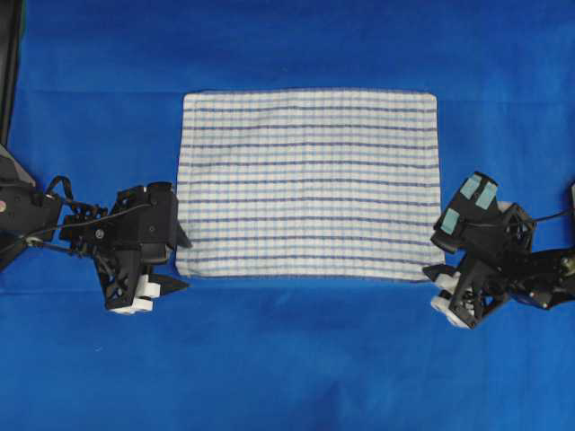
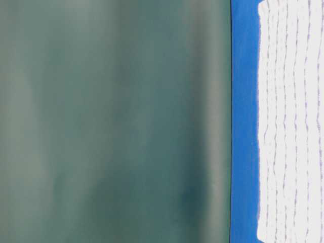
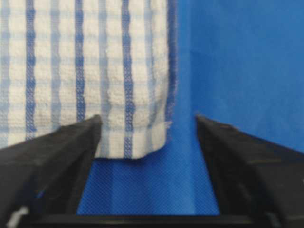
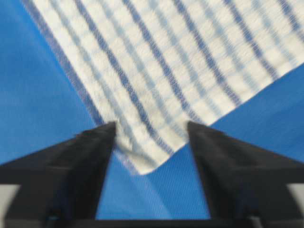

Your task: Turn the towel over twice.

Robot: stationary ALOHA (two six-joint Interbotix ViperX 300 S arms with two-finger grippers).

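Two black fingers [image 3: 52,156] of the left pincer [image 3: 148,124] are sitting closest to the left wrist camera, spread wide apart and holding nothing. Just past their tips, a corner of the towel [image 3: 85,71] is lying flat on the blue sheet [image 3: 237,61], a bit nearer to one finger than the other.

Over on the other side, the right pincer [image 4: 151,127] is also standing wide open and holding nothing. Another towel corner is poking into the gap between its fingers [image 4: 71,161], lying loose on the sheet.

From above, the left pincer [image 1: 180,260] is sitting right at one near corner of the towel [image 1: 307,180], and the right pincer [image 1: 431,256] is sitting at the other near corner. Spreading out between them, the towel is lying smooth and flat, stripes running from one pincer across to the other. All around it, the blue sheet [image 1: 296,359] is covering the table.
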